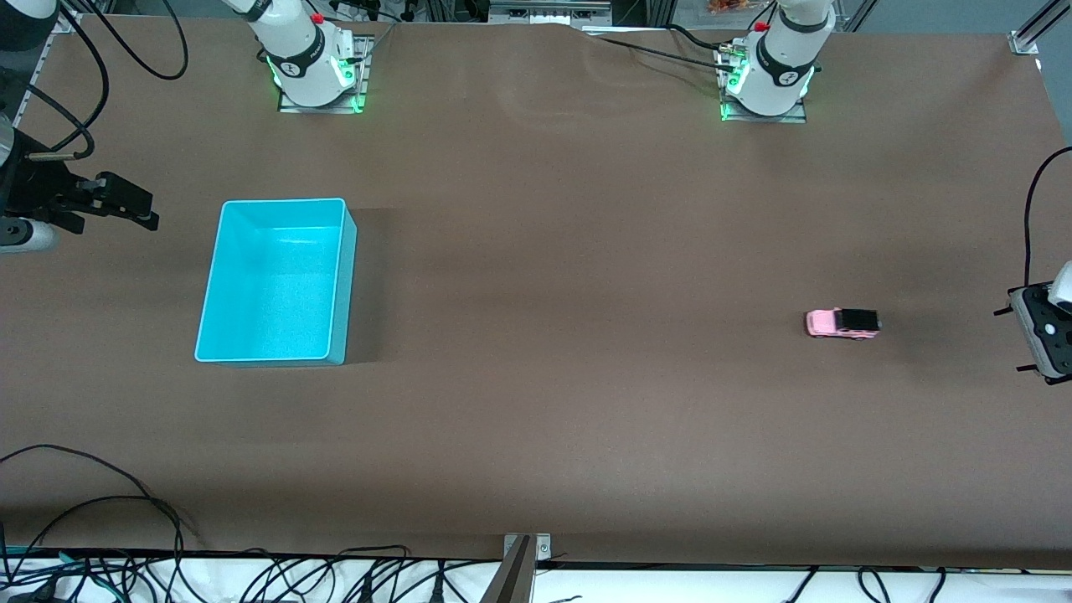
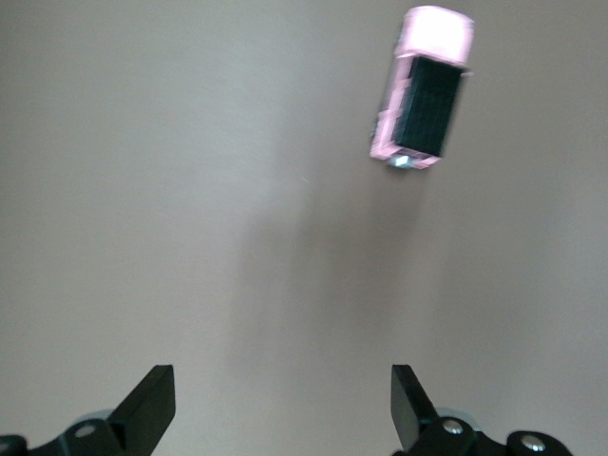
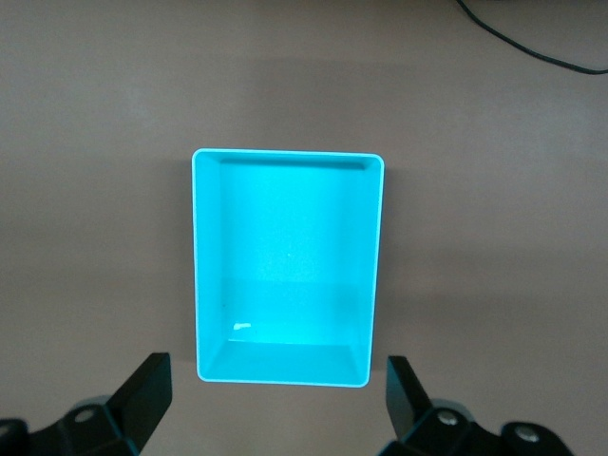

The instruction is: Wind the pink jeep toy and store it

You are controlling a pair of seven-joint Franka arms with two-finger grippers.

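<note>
Pink jeep toy (image 1: 842, 322) on table; both grippers (image 2: 282, 404) (image 3: 275, 399) open, aloft.

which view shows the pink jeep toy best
The left wrist view: the pink jeep toy fills more of the picture there, seen from above, black roof clear. The front view shows it small, toward the left arm's end of the table. The right wrist view lacks it.

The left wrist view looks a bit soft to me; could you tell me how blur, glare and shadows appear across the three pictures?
Left wrist view: the pink jeep toy is blurred, its pale bonnet washed out by glare, with a faint shadow on the table. Right wrist view: sharp; the turquoise bin glows brightly inside. Front view: even lighting, a soft shadow beside the bin on the side toward the left arm's end.
</note>
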